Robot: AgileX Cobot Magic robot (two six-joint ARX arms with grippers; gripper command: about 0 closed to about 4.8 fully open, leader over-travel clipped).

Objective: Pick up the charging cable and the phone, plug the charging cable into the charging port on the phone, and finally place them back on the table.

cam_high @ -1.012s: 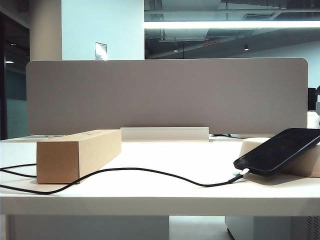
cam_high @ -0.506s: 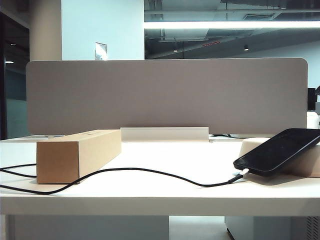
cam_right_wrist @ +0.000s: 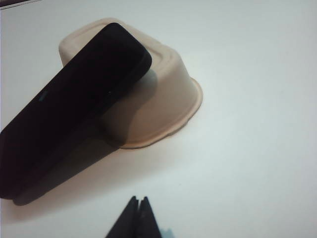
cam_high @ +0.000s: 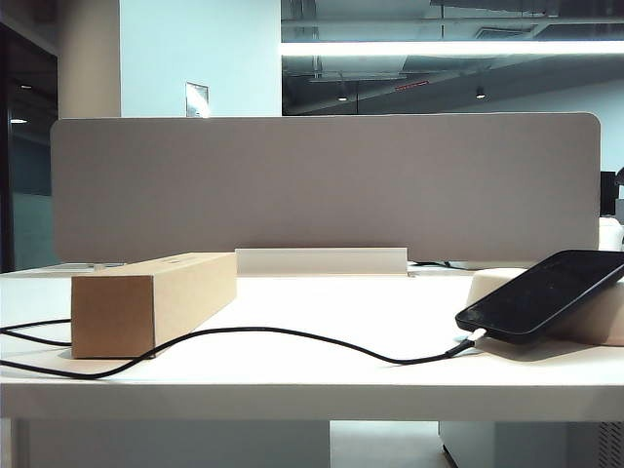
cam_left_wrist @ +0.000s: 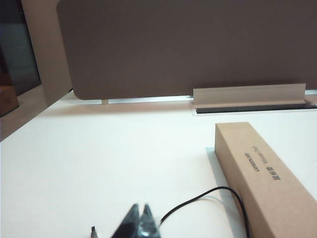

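Both my grippers closed, empty: left gripper (cam_left_wrist: 141, 218) near the charging cable (cam_high: 292, 333), right gripper (cam_right_wrist: 139, 210) nearer the phone (cam_right_wrist: 69, 99). Phone leaned on the cream tray (cam_right_wrist: 168, 99), cable plugged in, long axis pointing away-right.

The phone (cam_high: 541, 294) was glossy black, glass-like on its face. The charging cable (cam_high: 292, 333) looked like smooth black rubber or plastic, with a silvery-white metallic plug tip. The table (cam_high: 322, 375) was smooth, matt white laminate. The box (cam_high: 151, 300) was matt brown cardboard. The tray (cam_right_wrist: 158, 94) looked like matt cream moulded pulp. The divider panel (cam_high: 322, 185) was matt grey, cloth-like.
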